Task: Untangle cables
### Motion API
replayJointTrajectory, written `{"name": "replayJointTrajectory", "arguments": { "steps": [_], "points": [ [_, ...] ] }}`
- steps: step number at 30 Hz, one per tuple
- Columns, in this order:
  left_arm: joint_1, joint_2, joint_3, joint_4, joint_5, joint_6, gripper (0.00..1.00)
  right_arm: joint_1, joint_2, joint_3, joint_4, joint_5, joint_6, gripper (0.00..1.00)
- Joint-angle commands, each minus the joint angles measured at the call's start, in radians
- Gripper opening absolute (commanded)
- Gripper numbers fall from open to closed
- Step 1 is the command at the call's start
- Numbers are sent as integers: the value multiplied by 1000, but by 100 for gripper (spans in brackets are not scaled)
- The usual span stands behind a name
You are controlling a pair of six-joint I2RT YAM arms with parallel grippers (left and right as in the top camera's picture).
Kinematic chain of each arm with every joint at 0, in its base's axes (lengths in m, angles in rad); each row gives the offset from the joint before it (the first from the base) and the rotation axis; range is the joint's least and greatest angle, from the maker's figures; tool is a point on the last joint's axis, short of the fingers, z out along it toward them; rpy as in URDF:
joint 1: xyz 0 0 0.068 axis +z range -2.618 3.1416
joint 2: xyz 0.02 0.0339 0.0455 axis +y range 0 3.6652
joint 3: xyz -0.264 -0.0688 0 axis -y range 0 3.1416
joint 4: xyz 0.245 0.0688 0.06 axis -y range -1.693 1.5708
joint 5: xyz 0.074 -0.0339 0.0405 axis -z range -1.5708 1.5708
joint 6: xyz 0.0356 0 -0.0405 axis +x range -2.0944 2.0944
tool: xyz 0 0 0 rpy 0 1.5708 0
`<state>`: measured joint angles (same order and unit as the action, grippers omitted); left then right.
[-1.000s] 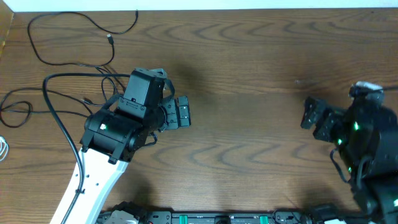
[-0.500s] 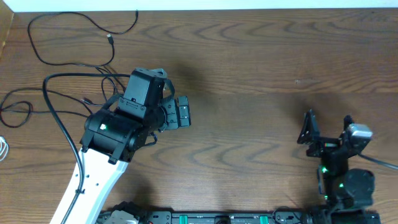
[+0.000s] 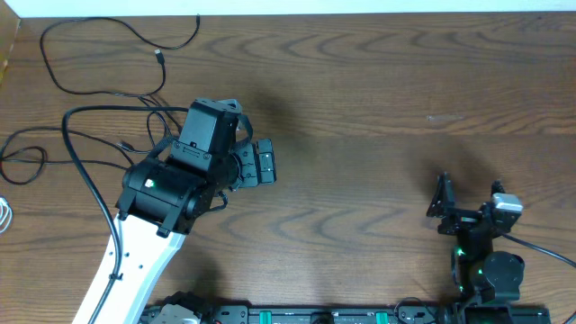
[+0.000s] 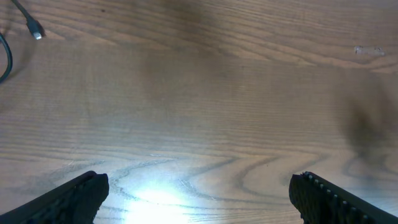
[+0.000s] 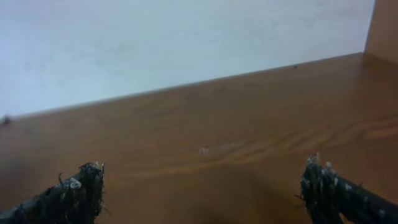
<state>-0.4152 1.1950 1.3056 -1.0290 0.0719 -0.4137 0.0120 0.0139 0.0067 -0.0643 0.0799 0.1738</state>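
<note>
Lying looped on the tabletop at far left, the cables are untouched; left fingers and right fingers stand apart, empty.

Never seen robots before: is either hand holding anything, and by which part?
Nothing is held. The left hand and right hand are both open and empty; the cables lie on the table.
</note>
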Motion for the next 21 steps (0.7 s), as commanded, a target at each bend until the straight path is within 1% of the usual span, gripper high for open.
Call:
{"name": "replayJointTrajectory", "arguments": {
  "steps": [1, 4, 10, 13, 14, 18, 21],
  "points": [
    [-2, -6, 8, -3, -13, 16, 98, -5, -8, -2, -11, -40, -131, 99],
    [-2, -6, 8, -3, -13, 16, 98, -5, -7, -2, -11, -40, -173, 99],
    [-2, -6, 8, -3, -13, 16, 98, 5, -9, -2, -7, -21, -177, 99],
    [-2, -6, 8, -3, -13, 16, 98, 36, -9, -2, -11, -27, -291, 99],
    [-2, -6, 8, -3, -13, 16, 98, 40, -9, -2, -13, -31, -306, 99],
    [-2, -6, 8, -3, -13, 16, 98, 41, -9, -2, -14, -39, -305, 99],
    [-2, -6, 8, -3, -13, 16, 98, 40, -9, -2, -14, -38, -275, 99]
  ]
}}
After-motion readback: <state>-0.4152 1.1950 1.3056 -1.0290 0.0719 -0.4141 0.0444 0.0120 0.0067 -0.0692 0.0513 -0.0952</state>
